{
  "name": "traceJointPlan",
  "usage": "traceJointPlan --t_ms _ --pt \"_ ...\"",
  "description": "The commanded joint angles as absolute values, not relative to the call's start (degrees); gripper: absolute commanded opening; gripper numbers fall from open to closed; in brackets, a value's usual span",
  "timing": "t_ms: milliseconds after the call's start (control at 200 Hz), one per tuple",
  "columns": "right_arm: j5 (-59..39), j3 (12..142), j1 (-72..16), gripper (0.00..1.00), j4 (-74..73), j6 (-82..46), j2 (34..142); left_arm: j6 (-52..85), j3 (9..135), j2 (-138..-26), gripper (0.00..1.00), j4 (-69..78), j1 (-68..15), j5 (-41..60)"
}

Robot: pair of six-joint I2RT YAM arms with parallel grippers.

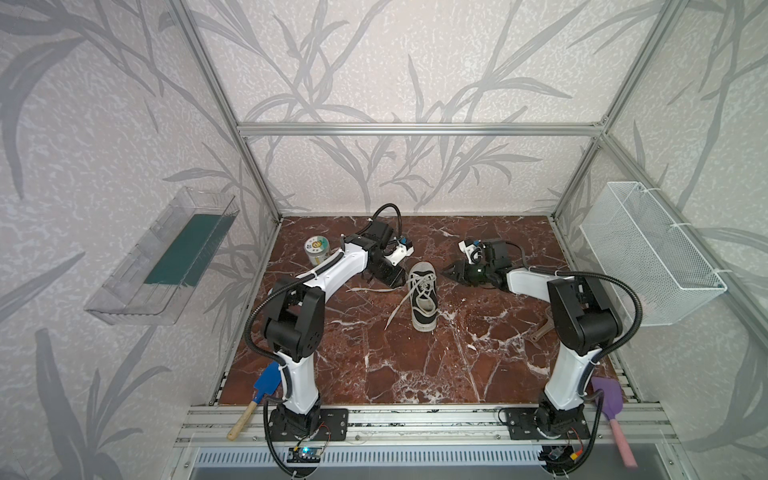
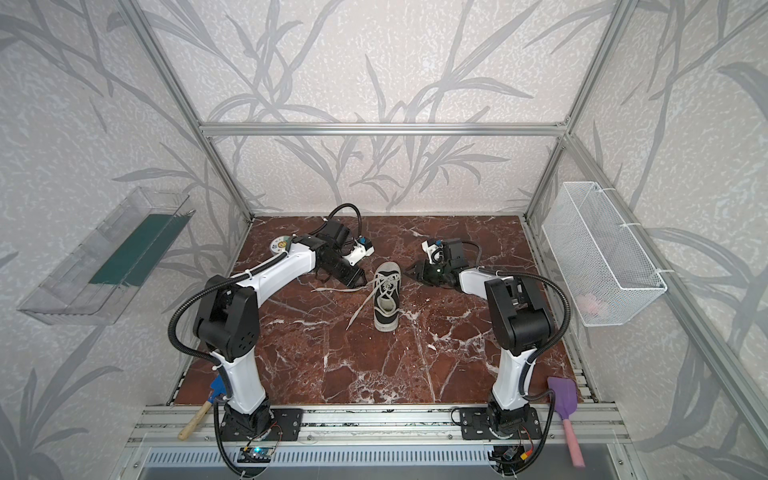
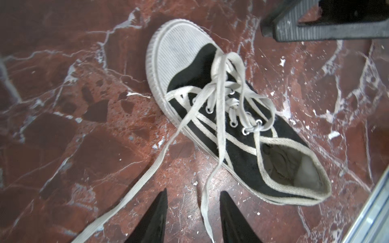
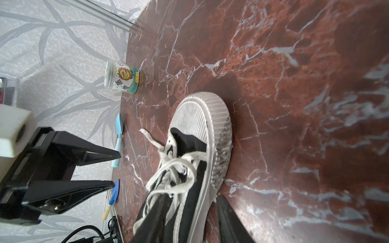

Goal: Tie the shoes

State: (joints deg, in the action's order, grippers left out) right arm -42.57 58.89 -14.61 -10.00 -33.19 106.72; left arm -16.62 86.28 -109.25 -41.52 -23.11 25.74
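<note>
the sneaker (image 1: 423, 296) lay near the middle of the marble table (image 1: 415, 374), toe cap toward 12 o'clock at the back wall and heel toward 6 o'clock. its laces (image 3: 204, 204) were untied. they crossed loosely over the eyelets, with one end trailing on the table toward the sneaker's 7 o'clock and another running out toward its 9 o'clock.

the left gripper (image 3: 193, 191) hung well above the table at the sneaker's 10 o'clock with its fingers (image 3: 155, 218) apart. in the left wrist view a lace end ran along the table through the gap between them, pinched by neither. the right gripper (image 1: 449, 273) stood at the sneaker's 2 o'clock, its tips just beside the rubber edge of the toe. its fingers were apart too. in the right wrist view one showed over the lacing and one outside the sole, and i could not tell whether either touched the sneaker.

a printed jar (image 1: 316, 250) stood at the table's 10 o'clock, behind the left arm. a blue spade (image 1: 267, 381) lay at the table's 7 o'clock and a purple spatula (image 1: 607, 401) at its 5 o'clock. a small brown piece (image 1: 541, 331) lay at 4 o'clock, partly hidden by the right arm.
</note>
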Motion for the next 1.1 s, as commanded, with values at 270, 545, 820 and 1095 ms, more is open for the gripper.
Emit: traceJointPlan --t_ms 270,545,820,1095 --pt "-43.31 52.47 -14.41 0.40 -5.84 -31.21 94.91 -36.36 96.60 -119.31 0.41 -49.68 -22.01 29.77" --pt "-43.41 50.91 -14.41 0.40 -5.52 -31.97 93.26 -37.03 97.93 -122.55 0.40 -48.39 -22.21 26.67" --pt "-43.59 50.54 -14.46 0.40 -6.48 -33.00 92.99 -38.10 98.07 -124.27 0.36 -47.71 -22.77 26.63" --pt "-43.53 50.87 -15.36 0.40 -7.63 -34.45 93.73 -38.74 98.17 -124.55 0.20 -47.86 -23.48 24.90"
